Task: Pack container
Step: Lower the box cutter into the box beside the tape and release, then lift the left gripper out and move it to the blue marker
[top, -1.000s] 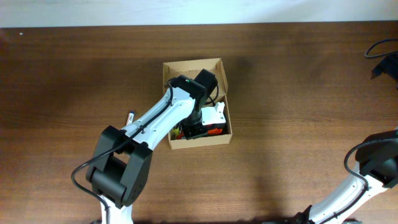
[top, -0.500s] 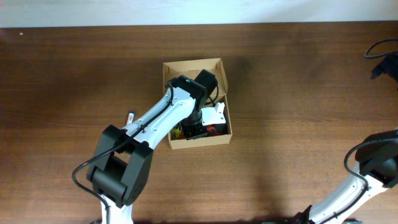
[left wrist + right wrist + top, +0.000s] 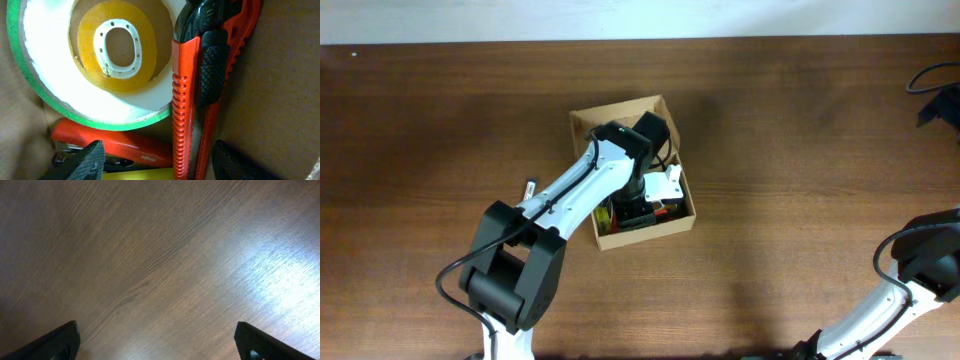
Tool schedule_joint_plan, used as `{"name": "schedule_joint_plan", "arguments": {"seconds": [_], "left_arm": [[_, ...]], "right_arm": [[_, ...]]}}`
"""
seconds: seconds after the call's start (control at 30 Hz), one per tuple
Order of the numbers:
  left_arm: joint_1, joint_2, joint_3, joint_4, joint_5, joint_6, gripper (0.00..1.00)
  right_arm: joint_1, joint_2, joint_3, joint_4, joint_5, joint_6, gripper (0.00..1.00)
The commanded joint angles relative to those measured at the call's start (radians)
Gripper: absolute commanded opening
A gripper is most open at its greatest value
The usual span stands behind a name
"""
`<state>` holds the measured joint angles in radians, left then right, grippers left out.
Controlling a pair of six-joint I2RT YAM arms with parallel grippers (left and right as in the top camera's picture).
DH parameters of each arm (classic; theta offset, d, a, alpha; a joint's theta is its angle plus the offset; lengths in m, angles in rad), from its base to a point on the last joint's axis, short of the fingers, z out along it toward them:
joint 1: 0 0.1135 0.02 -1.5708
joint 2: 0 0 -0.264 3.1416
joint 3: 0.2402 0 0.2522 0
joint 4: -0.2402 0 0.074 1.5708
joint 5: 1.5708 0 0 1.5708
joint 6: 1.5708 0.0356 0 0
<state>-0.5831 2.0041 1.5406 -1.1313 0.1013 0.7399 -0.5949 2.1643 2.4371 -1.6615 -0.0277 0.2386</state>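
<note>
The left arm [image 3: 570,190] hides much inside the container [image 3: 583,124]; left gripper [image 3: 159,161] and right gripper [image 3: 159,341] jaws apart, empty.

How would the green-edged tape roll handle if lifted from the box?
The tape roll lies flat, so it probably won't roll. Its cardboard core looks rigid and likely light. The red knife lies close beside it, so it may snag coming out.

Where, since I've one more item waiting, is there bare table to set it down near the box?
Bare wood lies between the container and the right arm, and on the table left of the left arm. Crowded: inside the container, where a tape roll, a red cutter and the left end effector fill it.
</note>
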Motion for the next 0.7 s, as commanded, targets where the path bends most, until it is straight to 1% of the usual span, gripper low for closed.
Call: {"name": "schedule_joint_plan", "arguments": {"seconds": [0.0,0.13,0.2,0.23,0.27,0.3,0.4,0.5,0.57,0.67], "left_arm": [[-0.003,0.011,-0.007,0.002,0.018,0.006,0.66],[-0.003,0.01,0.024,-0.002,0.015,-0.018,0.54],[-0.002,0.01,0.05,-0.014,0.014,-0.02,0.29],[-0.001,0.01,0.063,-0.023,0.014,-0.021,0.15],[0.0,0.01,0.079,-0.035,0.012,-0.021,0.05],[0.002,0.01,0.092,-0.042,0.006,-0.034,0.02],[0.003,0.01,0.143,-0.066,-0.034,-0.087,0.02],[0.003,0.003,0.217,-0.099,-0.117,-0.166,0.02],[0.005,-0.01,0.261,-0.122,-0.161,-0.198,0.02],[0.024,-0.07,0.306,-0.134,-0.253,-0.267,0.02]], "right_arm": [[-0.001,-0.028,-0.003,0.0,0.005,0.001,0.99],[-0.001,-0.028,-0.003,0.0,0.005,0.001,0.99],[-0.001,-0.028,-0.003,0.0,0.005,0.001,0.99],[-0.001,-0.028,-0.003,0.0,0.005,0.001,0.99],[-0.001,-0.028,-0.003,0.0,0.005,0.001,0.99],[-0.001,-0.028,-0.003,0.0,0.005,0.001,0.99],[-0.001,-0.028,-0.003,0.0,0.005,0.001,0.99],[-0.001,-0.028,-0.003,0.0,0.005,0.001,0.99],[-0.001,-0.028,-0.003,0.0,0.005,0.001,0.99],[-0.001,-0.028,-0.003,0.0,0.005,0.001,0.99]]}}
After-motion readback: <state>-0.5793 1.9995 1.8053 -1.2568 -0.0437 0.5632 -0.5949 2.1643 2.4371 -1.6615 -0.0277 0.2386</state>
